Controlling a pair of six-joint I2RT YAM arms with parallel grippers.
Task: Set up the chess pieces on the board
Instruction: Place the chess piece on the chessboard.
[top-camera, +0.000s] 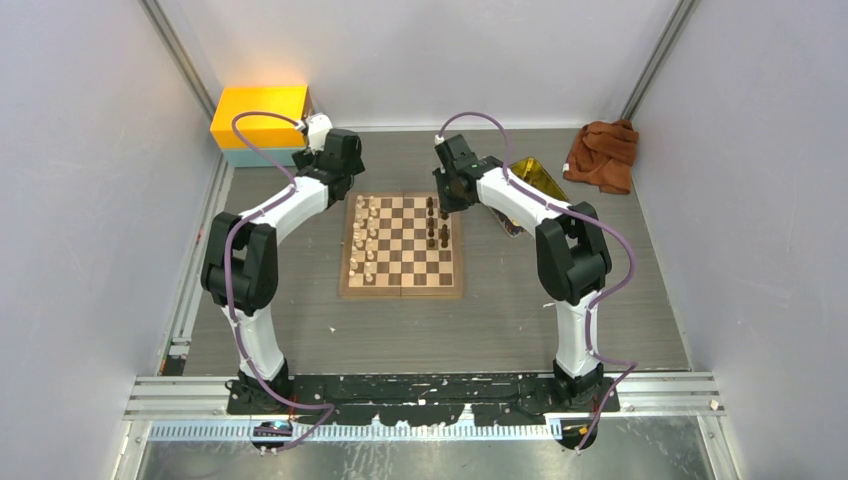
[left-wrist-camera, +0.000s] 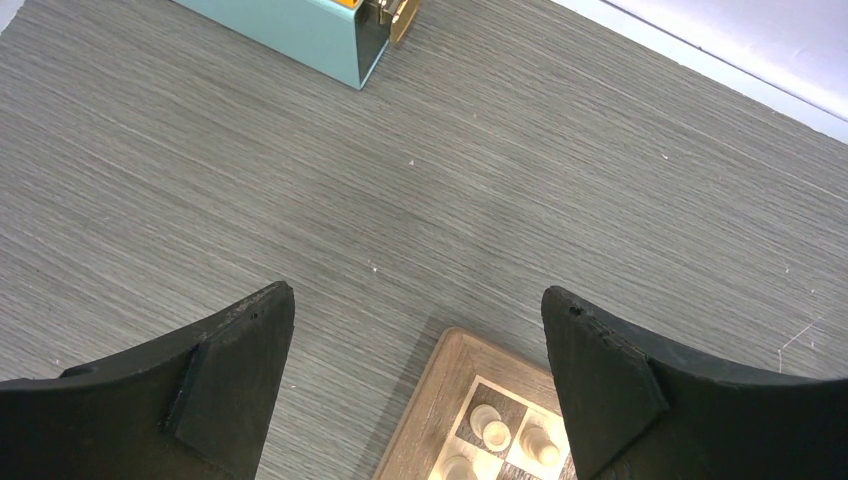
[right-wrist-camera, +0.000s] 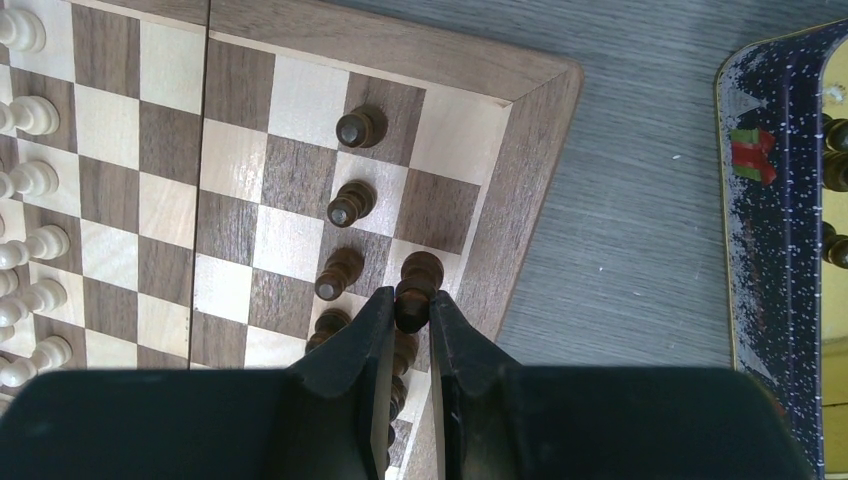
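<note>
While the left pincer (left-wrist-camera: 417, 295) gapes wide, the right pincer (right-wrist-camera: 412, 298) pinches a dark chessman (right-wrist-camera: 421, 268) pointing straight outward, base end foremost.

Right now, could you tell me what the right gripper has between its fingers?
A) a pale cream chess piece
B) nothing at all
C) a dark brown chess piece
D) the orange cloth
C: in the right wrist view, the right gripper is closed on a dark brown piece over the edge column of the board.
</note>
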